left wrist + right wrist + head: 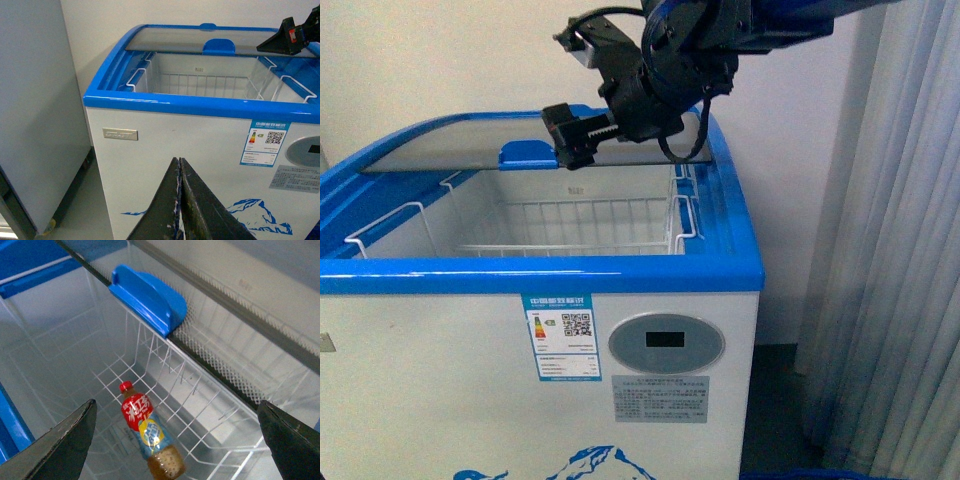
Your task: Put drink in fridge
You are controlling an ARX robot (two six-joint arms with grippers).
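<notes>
The drink (pixel 148 435) lies in the fridge (pixel 620 340) wire basket (pixel 200 405); right jaws apart, left jaws together

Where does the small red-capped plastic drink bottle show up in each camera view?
Front view: not visible; the freezer wall hides the basket floor.
Left wrist view: not visible.
Right wrist view: red-capped drink bottle lying in the white wire basket, low centre.
Shared landmark: blue lid handle.
</notes>
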